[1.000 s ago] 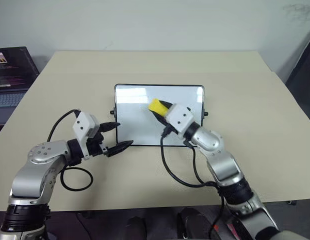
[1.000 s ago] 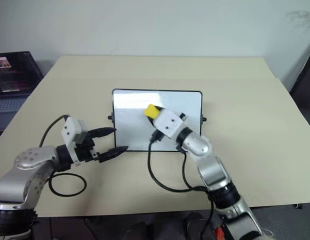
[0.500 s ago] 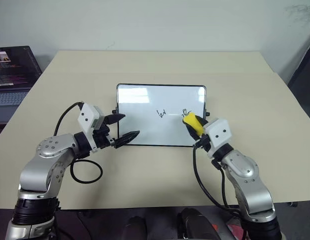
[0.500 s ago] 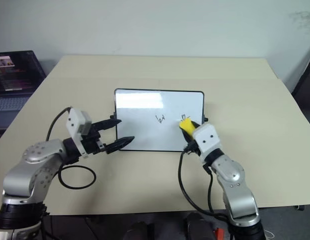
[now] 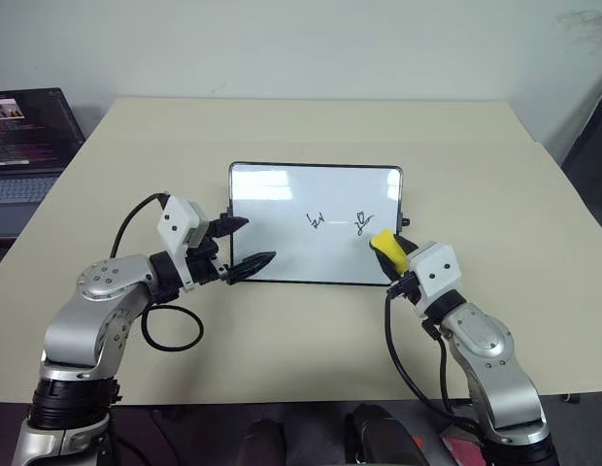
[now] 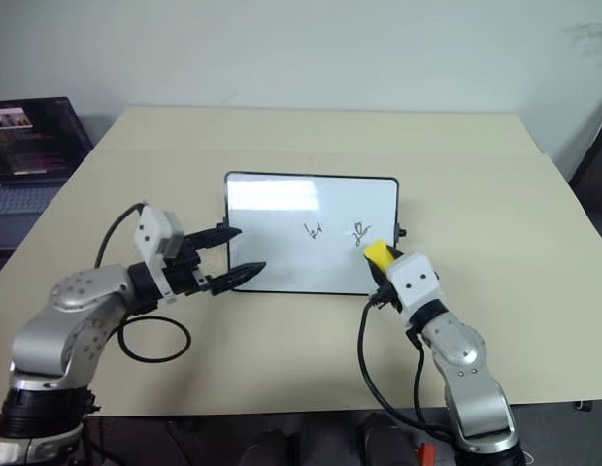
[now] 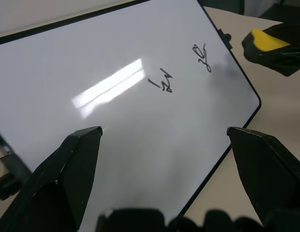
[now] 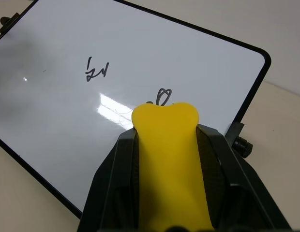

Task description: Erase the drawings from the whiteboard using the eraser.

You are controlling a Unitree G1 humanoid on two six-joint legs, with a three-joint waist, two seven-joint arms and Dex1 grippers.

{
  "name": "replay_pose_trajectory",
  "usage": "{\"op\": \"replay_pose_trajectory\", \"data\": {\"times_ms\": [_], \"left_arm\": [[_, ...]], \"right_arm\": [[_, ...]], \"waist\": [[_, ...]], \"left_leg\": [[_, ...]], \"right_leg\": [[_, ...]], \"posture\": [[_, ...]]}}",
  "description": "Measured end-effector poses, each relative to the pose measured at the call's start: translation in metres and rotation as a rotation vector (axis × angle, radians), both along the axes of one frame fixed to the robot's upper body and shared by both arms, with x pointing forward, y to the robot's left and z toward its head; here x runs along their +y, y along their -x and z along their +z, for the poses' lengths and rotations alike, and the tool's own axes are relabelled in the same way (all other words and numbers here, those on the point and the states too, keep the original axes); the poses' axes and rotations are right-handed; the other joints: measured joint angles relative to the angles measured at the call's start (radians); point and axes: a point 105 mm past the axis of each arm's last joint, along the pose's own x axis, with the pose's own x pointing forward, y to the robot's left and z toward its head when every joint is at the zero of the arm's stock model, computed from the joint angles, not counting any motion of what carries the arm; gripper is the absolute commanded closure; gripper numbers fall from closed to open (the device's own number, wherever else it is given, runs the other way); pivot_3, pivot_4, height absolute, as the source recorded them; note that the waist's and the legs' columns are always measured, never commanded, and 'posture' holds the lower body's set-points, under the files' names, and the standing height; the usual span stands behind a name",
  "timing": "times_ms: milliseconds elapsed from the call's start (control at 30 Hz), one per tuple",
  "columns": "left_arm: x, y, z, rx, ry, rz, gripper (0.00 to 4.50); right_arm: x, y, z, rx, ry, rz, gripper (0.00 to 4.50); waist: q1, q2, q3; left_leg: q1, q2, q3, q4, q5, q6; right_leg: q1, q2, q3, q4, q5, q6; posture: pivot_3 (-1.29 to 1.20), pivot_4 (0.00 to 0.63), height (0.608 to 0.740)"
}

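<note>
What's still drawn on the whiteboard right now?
Two black drawings sit on the right half of the whiteboard. The eraser, held in the right gripper, covers the lower right corner, so any mark beneath it is hidden.

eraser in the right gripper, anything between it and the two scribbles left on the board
Nothing visible does. The eraser, pinched in the right gripper, sits at the whiteboard's right edge, just beside the nearer of the drawings. The left gripper stands open at the board's opposite edge, away from both marks.
</note>
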Motion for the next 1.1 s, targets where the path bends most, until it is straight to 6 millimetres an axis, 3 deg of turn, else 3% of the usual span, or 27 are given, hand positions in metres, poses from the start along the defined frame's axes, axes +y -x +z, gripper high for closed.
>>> {"op": "replay_pose_trajectory", "data": {"times_ms": [167, 400, 667, 867, 1100], "left_arm": [[0.011, 0.01, -0.023, 0.075, 0.0, 0.037, 0.0], [0.012, 0.01, -0.019, 0.046, -0.003, 0.036, 0.0], [0.011, 0.007, -0.013, 0.02, -0.014, 0.01, 0.0], [0.008, 0.005, -0.012, 0.015, -0.02, -0.015, 0.0], [0.005, 0.003, -0.007, 0.0, -0.025, -0.04, 0.0]], "right_arm": [[0.001, -0.001, 0.003, -0.011, 0.0, 0.006, 3.19], [0.016, -0.008, 0.021, -0.065, 0.007, 0.075, 3.19], [0.053, -0.047, 0.043, -0.147, 0.041, 0.158, 3.19], [0.064, -0.071, 0.034, -0.152, 0.077, 0.139, 3.19], [0.083, -0.065, 0.002, -0.091, 0.172, 0.196, 3.19]], "waist": [[0.007, 0.0, 0.0], [0.01, 0.0, 0.0], [0.005, 0.0, 0.0], [0.007, 0.0, 0.0], [0.006, -0.001, 0.0]], "left_leg": [[0.0, 0.0, -0.001, 0.0, 0.0, 0.0], [0.0, 0.0, -0.001, 0.001, 0.0, -0.001], [0.002, 0.0, 0.0, 0.0, 0.0, -0.001], [0.001, 0.0, 0.0, 0.0, 0.0, -0.001], [0.001, 0.0, 0.001, 0.001, 0.0, -0.001]], "right_leg": [[0.0, 0.0, 0.0, 0.0, 0.0, 0.0], [0.001, 0.0, -0.001, 0.0, 0.0, 0.0], [0.001, 0.0, -0.001, 0.001, 0.0, 0.0], [0.0, -0.002, -0.001, 0.001, 0.0, 0.0], [0.0, -0.002, -0.001, 0.002, 0.0, 0.0]], "posture": [[0.0, 0.15, 0.74], [0.0, 0.15, 0.74], [0.0, 0.15, 0.74], [0.0, 0.15, 0.74], [0.0, 0.15, 0.74]]}}
